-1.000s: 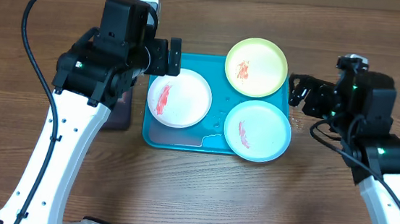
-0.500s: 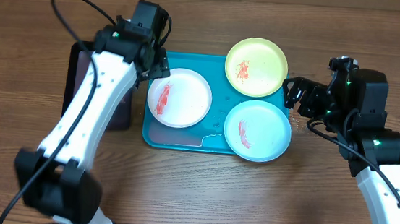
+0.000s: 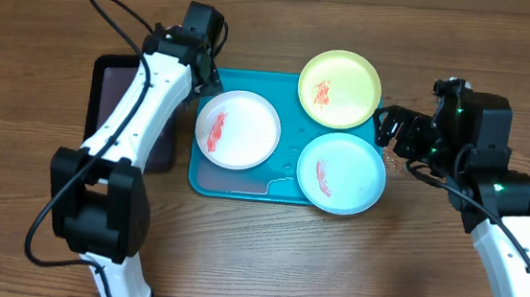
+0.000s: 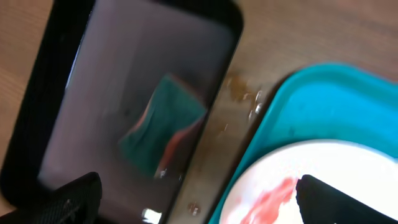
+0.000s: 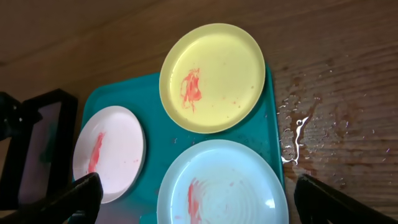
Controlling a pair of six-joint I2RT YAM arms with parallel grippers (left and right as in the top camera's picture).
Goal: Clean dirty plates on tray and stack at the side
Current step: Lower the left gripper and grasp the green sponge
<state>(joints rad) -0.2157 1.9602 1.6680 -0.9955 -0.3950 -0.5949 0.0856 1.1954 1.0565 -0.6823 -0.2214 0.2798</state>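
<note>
Zero progress so far: round plastic white plate (image 3: 238, 130), yellow-green plate (image 3: 339, 89) and mint plate (image 3: 341, 172) all red-smeared on large turquoise plastic tray (image 3: 214, 181), unstacked. Left pincer (image 4: 199, 206) and right pincer (image 3: 389, 130) wide open, empty.

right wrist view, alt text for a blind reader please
Three red-smeared plates on a turquoise tray: yellow-green plate at top, pale mint plate below it, white plate at left. Water glistens on the wooden table at right.

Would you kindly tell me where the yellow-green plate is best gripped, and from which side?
Probably the far rim of the yellow-green plate, the right pincer coming from the far right: it is shallow, but there it overhangs the tray, leaving room beneath.
</note>
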